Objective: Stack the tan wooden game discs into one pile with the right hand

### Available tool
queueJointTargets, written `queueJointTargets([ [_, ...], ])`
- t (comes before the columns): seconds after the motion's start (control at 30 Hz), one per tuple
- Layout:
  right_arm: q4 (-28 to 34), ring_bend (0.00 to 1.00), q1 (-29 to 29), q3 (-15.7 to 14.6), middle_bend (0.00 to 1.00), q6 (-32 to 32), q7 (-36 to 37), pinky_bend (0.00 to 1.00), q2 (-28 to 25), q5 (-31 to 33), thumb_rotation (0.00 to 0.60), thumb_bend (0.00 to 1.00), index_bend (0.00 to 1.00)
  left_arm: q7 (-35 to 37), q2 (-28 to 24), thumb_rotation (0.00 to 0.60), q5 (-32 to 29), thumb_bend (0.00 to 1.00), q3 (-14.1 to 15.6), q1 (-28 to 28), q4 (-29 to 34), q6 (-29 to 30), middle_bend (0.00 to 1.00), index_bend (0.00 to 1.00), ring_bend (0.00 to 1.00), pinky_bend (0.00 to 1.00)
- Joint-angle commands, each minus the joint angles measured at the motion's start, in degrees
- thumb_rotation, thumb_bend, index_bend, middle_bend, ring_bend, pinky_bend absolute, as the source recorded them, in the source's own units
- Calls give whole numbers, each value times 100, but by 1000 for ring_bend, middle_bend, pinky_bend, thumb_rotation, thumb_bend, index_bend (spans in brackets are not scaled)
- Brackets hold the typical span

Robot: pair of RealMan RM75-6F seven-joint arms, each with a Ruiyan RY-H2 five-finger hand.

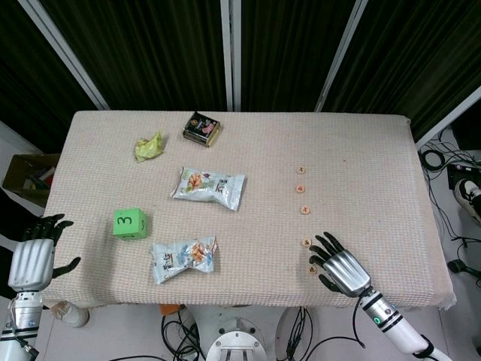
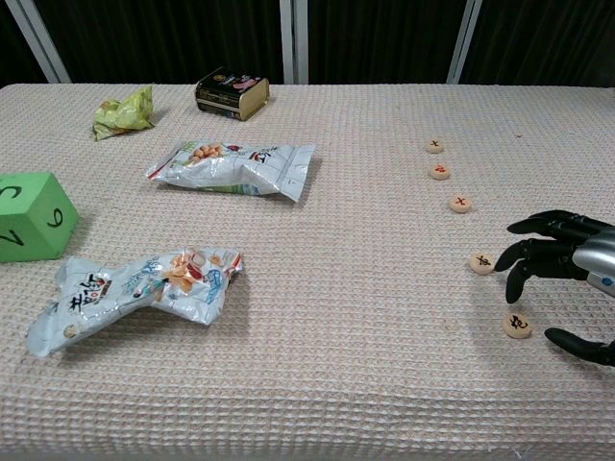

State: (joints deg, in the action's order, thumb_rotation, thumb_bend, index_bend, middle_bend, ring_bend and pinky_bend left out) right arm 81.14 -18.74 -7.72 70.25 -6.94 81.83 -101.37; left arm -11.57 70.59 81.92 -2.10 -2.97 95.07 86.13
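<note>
Several tan wooden discs lie in a loose line on the cloth at the right. From far to near they are a disc (image 1: 301, 171) (image 2: 435, 146), a disc (image 1: 300, 188) (image 2: 440, 172), a disc (image 1: 305, 210) (image 2: 461, 204), a disc (image 1: 307, 242) (image 2: 481, 261) and the nearest disc (image 1: 312, 268) (image 2: 517, 326). My right hand (image 1: 340, 265) (image 2: 560, 269) hovers just right of the two nearest discs, fingers spread and curved, holding nothing. Its fingertips (image 2: 512, 279) hang between those two discs. My left hand (image 1: 34, 250) is off the table's left edge, fingers apart and empty.
A green numbered cube (image 1: 130, 223) (image 2: 32, 215) sits at the left. Two snack bags (image 1: 209, 187) (image 1: 183, 259) lie mid-table. A crumpled green wrapper (image 1: 149, 147) and a dark tin (image 1: 201, 128) are at the back. The table's front edge (image 1: 248, 301) is close to the right hand.
</note>
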Motion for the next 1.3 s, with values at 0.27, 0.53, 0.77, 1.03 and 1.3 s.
queueJointTargets([
  [0.27,-13,30,-51,18,231,-93,-73,32,70,59,600,325,392,197,-7,600,54,126,94,20,-34,-95,158,276,132,183],
  [0.53,-58,30,-131,20,231,-272,-176,32,174,115,600,351,399,312,23,600,111,126,115,25,-97,-105,158,276,132,184],
  [0.77,-146,30,-123,124,245,-54,-124,32,231,105,600,393,497,412,33,600,129,127,129,44,-154,-106,158,277,132,184],
  [1.03,3,31,-349,548,246,-111,-205,32,46,385,600,393,503,448,44,600,156,126,131,52,-161,-98,158,277,131,184],
  [1.3,-113,30,-621,690,246,-615,-465,32,109,677,600,392,504,467,57,600,112,126,150,78,-175,-129,158,277,131,183],
])
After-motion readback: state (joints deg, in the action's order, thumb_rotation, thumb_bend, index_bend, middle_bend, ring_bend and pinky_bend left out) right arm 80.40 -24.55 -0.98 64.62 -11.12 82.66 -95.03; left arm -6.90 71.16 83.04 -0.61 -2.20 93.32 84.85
